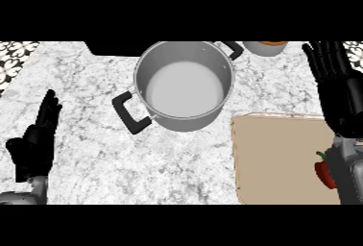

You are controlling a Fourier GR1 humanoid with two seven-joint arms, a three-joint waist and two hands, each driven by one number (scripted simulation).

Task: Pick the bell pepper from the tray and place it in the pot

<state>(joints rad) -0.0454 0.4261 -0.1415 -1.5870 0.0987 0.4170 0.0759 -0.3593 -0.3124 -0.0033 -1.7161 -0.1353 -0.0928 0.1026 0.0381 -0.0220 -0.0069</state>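
One round grey metal pot (184, 86) with two black handles stands toward the far edge of the white speckled stone worktop (106, 144), its inside bare. One flat beige rectangular tray (280, 158) lies at the worktop's near right corner, just beside the pot's near right side. One red bell pepper with a green stem (325, 172) rests on the tray close to its right edge — partly hidden by the grey right forearm (347, 173) that crosses above it. The black right hand (337, 81) is held past the tray's far edge, fingers straight and spread, holding nothing. The black left hand (35, 144) rests near the worktop's left edge, fingers straight and upward, also holding nothing. One small grey bowl with orange contents (268, 46) shows at the far edge — only part of it is visible.
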